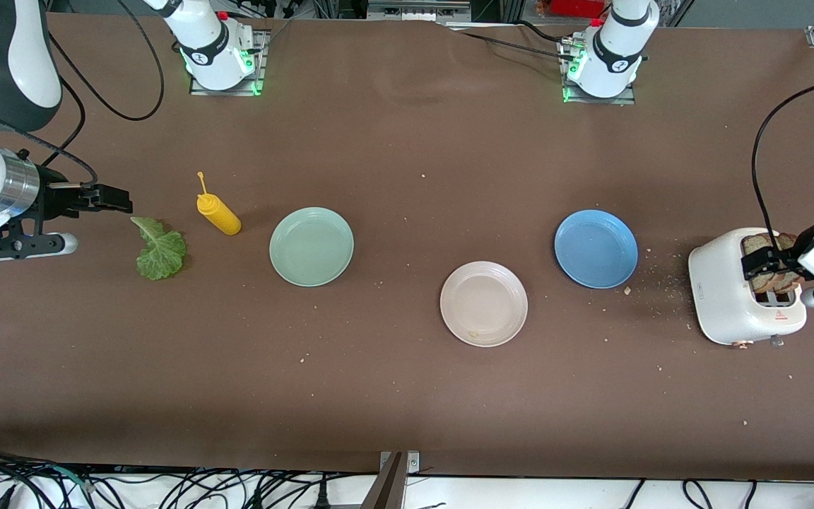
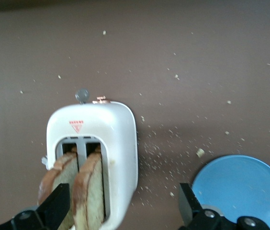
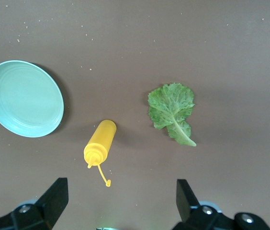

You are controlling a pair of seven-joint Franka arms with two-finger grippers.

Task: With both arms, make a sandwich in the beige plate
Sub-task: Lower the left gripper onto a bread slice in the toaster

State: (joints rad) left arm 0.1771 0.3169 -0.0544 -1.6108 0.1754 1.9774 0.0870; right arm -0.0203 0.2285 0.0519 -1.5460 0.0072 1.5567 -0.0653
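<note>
Meanwhile, the left gripper [image 2: 120,208], jaws apart, hovers over brown bread slices [image 2: 80,189] in the white toaster [image 2: 118,139] at frame right; gripping one comes next. The right gripper [image 3: 120,206], also spread, waits above the green lettuce leaf [image 3: 172,111]; the round beige plate [image 1: 483,303] sits bare.

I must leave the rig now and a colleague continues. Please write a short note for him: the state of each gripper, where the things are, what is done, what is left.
Left gripper: open, over the toaster, fingers still higher than the two bread slices in its slots; nothing held.
Right gripper: open, holds nothing, up over the table at the right arm's end, by the lettuce leaf and the yellow bottle, which lies on its side.
Beige plate: nothing on it but a crumb, between the green plate and the blue plate, nearer the front camera.
Done: nothing on the plate.
Left: bread, lettuce, bread onto the beige plate.
</note>
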